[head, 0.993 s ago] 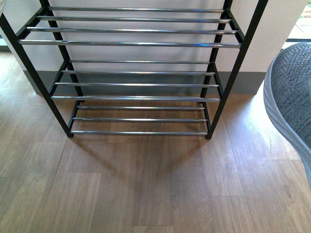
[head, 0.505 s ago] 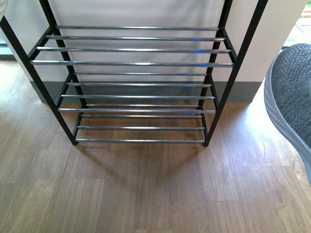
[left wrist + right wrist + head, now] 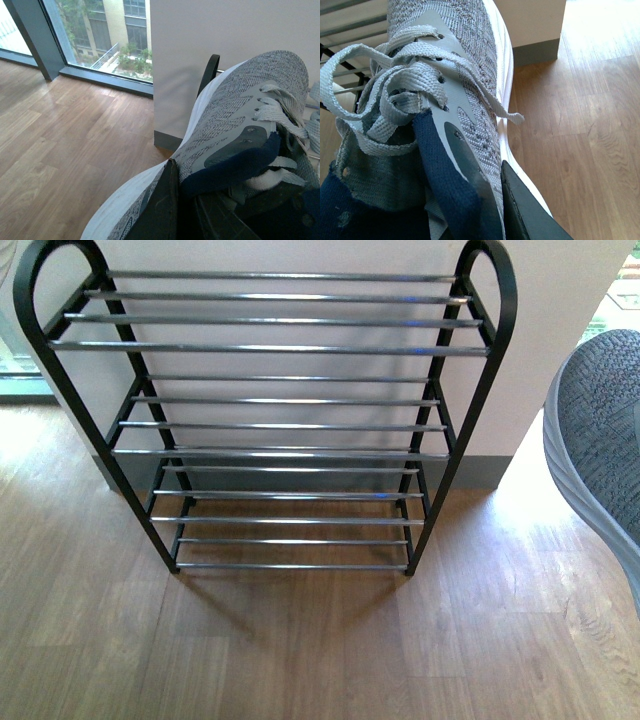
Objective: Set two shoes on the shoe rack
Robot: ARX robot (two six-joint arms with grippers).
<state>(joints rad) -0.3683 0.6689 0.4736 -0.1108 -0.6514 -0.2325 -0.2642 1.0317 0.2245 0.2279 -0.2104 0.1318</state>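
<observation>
Front view: shoe rack (image 3: 265,348) stands against the white wall (image 3: 300,255), every tier visible is bare. Toe of the right-hand shoe (image 3: 600,430) hangs in the air at the right edge, off to the side of the rack and clear of it. Neither gripper shows here.

Left wrist view: left gripper (image 3: 187,212) is clamped on the collar wall of the left-hand shoe (image 3: 240,115), one dark finger (image 3: 162,210) outside it. Toe points toward the wall, near the rack's end hoop.

Right wrist view: right gripper (image 3: 502,200) pinches the side wall of its shoe beside the navy tongue (image 3: 442,175). Only the outer finger (image 3: 525,215) shows, the inner one is hidden. Laces (image 3: 395,85) hang loose, rack bars sit behind them.

Step in hand, my read: carry both shoes in over a tier. Top tier looks easiest from above. Bars are thin with open gaps, so land each sole flat across several bars, toe to the wall. Keep the shoes side by side, not touching. Watch the laces for snagging. Let go only once the sole rests.

Room: wood-plank floor (image 3: 300,660), glare patch right of the rack, grey skirting (image 3: 480,472), big window (image 3: 100,35) onto buildings and greenery.
</observation>
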